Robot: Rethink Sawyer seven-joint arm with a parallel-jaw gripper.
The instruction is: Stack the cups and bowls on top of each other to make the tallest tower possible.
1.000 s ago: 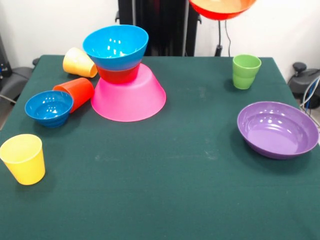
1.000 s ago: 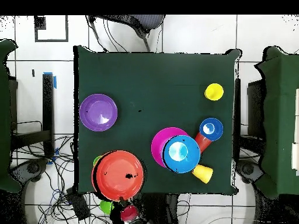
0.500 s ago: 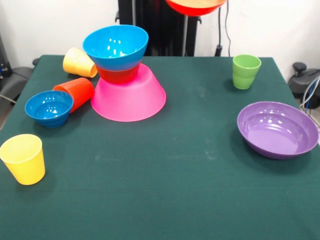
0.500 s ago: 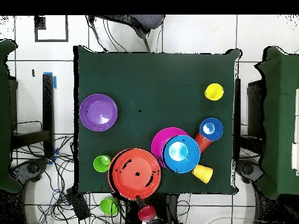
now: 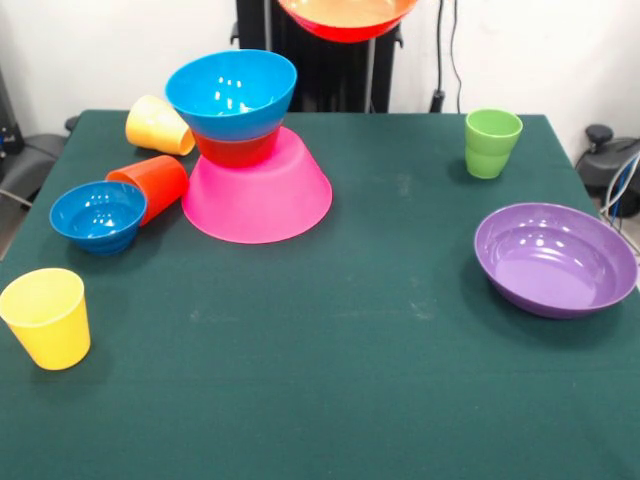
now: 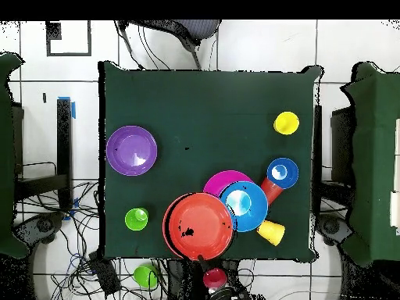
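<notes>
The wide shallow orange bowl (image 5: 346,18) hangs in the air at the top edge, just right of the tower; in the overhead view (image 6: 201,226) it overlaps the tower's edge. My gripper (image 6: 201,256) is shut on its rim on the robot's side, mostly hidden by the bowl. The tower is the upturned pink bowl (image 5: 257,195), the small red bowl (image 5: 236,150) and the medium blue bowl (image 5: 231,92). Next to it lie a yellow cup (image 5: 157,125) and the orange-red cup (image 5: 152,185), both on their sides, with the small blue bowl (image 5: 97,215).
A second yellow cup (image 5: 46,317) stands upright at the front left. The green cup (image 5: 492,142) stands at the far right, and the purple bowl (image 5: 555,258) sits near the right edge. The table (image 5: 350,330) has a green cloth.
The held orange bowl has moved steadily towards the tower: leftwards in the front view, rightwards in the overhead view, uncovering the green cup. Nothing on the table has moved.
</notes>
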